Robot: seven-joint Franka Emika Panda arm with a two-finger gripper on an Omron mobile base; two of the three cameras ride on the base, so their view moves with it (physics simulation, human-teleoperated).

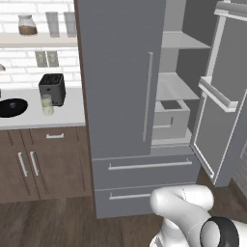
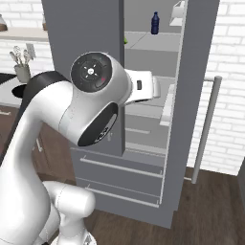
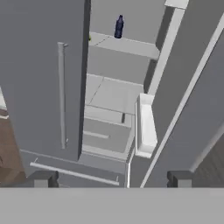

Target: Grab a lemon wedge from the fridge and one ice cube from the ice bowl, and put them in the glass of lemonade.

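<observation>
Pincer (image 3: 109, 178) gaping empty before the fridge (image 3: 43, 78); the lemon wedge (image 3: 89, 38), likely light and slippery, needing a gentle flank pinch.

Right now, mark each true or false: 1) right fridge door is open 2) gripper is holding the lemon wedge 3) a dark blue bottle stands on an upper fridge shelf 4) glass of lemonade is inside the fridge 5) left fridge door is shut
1) True: the right door of the fridge is swung open.
2) False: the gripper is open and empty, facing the fridge interior.
3) True: the blue bottle stands on an upper shelf.
4) False: the glass of lemonade sits on the counter beside the black toaster.
5) True: the left door is closed.
</observation>
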